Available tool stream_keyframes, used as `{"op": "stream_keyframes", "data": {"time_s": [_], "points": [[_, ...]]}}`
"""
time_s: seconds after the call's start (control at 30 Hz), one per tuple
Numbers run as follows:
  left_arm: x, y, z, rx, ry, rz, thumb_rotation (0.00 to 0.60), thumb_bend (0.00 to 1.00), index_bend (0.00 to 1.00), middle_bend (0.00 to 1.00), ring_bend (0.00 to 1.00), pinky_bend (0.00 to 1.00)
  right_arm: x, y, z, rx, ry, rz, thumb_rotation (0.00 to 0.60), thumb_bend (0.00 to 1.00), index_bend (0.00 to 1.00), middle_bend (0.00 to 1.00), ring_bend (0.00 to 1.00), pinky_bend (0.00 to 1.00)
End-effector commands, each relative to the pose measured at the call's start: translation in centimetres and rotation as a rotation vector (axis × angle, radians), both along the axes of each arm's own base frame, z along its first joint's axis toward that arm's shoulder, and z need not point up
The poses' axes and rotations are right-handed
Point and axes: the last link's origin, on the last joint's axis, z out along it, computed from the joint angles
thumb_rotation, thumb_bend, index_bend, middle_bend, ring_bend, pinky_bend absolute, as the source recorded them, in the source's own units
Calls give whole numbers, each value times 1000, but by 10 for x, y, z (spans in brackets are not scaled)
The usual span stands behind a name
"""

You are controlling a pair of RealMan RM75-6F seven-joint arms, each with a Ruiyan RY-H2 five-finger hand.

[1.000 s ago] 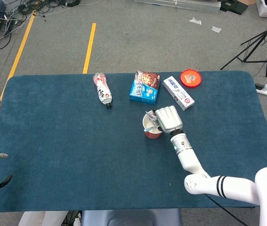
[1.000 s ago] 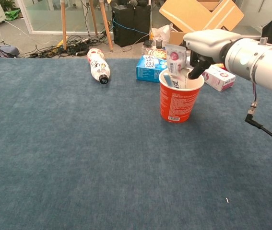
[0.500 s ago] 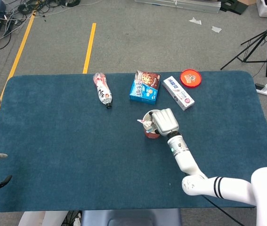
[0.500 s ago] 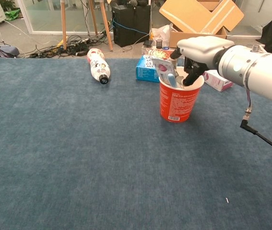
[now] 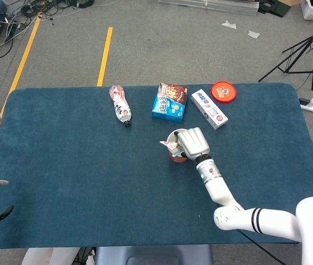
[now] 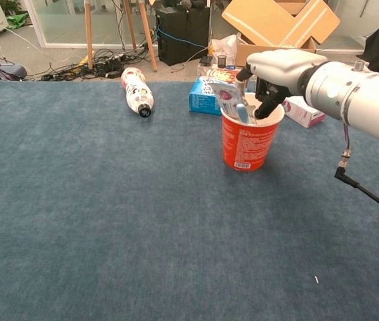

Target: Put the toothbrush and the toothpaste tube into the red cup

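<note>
Our right hand [image 6: 279, 70] hangs over the red cup [image 6: 247, 142], fingers [image 6: 267, 101] dipped inside, grip unclear. Toothpaste tube [image 6: 226, 100] and toothbrush [image 6: 241, 113] stand inside; we should lift straight up.

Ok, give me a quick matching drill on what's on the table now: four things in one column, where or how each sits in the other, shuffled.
Things:
1. toothpaste tube
2. bottle
3. red lid
4. right hand

Places or states:
a. lying on its side, left of the boxes
b. over the rim of the red cup
c. far table edge, right of the white box
d. leaning out of the cup

Pairs: 1-d, 2-a, 3-c, 4-b
</note>
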Motion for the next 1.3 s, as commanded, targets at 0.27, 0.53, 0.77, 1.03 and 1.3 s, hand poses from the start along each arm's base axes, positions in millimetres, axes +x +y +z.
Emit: {"op": "stream_keyframes", "data": {"time_s": [0.27,0.53,0.77,1.03,1.3], "points": [[0,0,-1,-1,4,2,600,171,316,316,213,276,-5,0,4,7,-9,-13,600,273,636,1000,1000,1000],[0,0,0,1,4,2,600,172,315,316,213,277,-7,1,5,12,-14,-17,600,203,577,1000,1000,1000],[0,0,-1,1,6,2,600,172,315,316,213,276,-8,1,12,-1,-29,-10,600,195,574,1000,1000,1000],[-1,0,-2,0,17,4,600,172,316,316,213,276,-10,6,37,-37,-39,-1,600,194,574,1000,1000,1000],[-1,0,-6,-7,29,8,600,172,315,316,213,276,-20,17,71,-84,-16,4,600,193,552,1000,1000,1000]]}}
